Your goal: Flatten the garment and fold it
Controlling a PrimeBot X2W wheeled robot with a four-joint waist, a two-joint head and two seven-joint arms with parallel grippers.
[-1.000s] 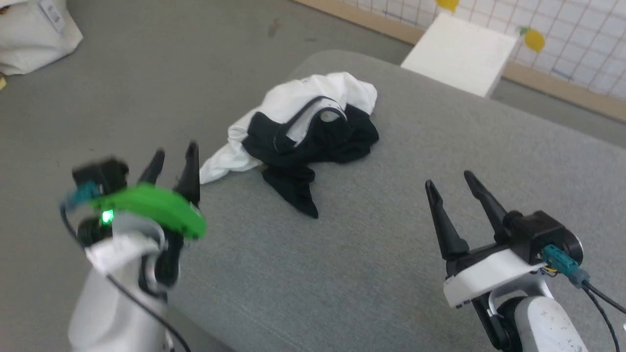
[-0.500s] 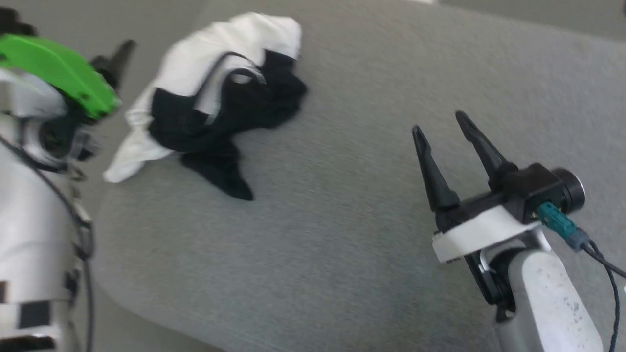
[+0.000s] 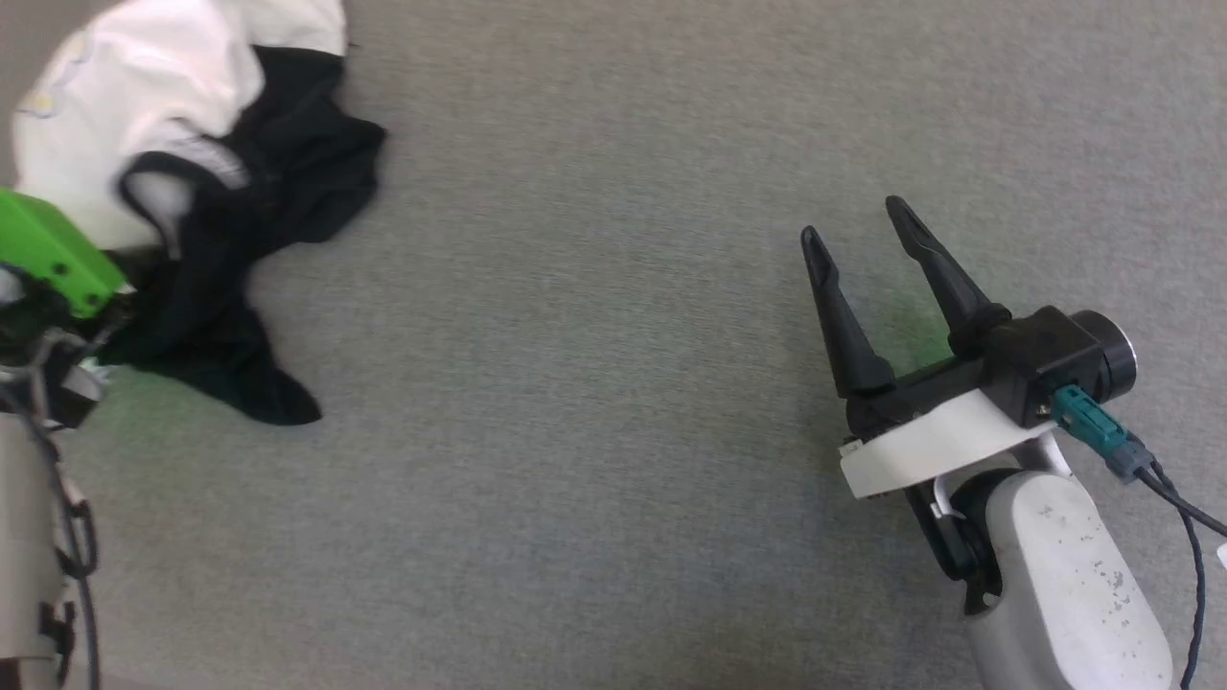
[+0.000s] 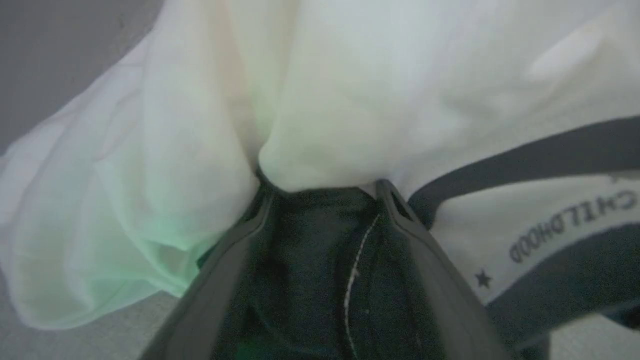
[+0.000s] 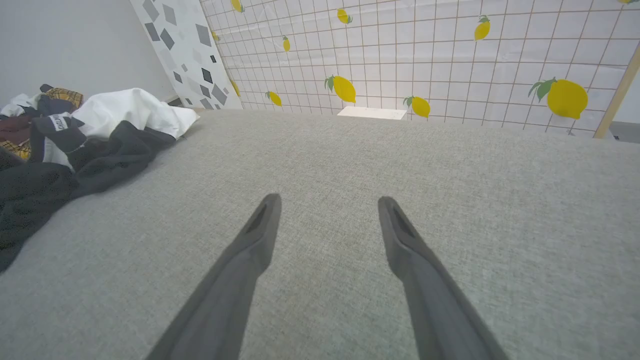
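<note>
The garment, white with black sleeves, lies crumpled on the grey cushion at the upper left of the head view. My left arm's green wrist cover sits over the garment's near edge. In the left wrist view my left gripper is open, its tips pushed against a white fold, with black cloth lying between the fingers. A collar band with printed letters runs to the right. My right gripper hovers open over bare cushion, far right of the garment.
Beyond the cushion's far edge stands a tiled wall with lemon prints and a white box. A heap of other clothes lies past the garment. Bare cushion stretches between the garment and the right gripper.
The head camera has tipped down and turned, shifting the whole picture. My left arm has moved forward until its fingers are in the garment. The right gripper stays open.
</note>
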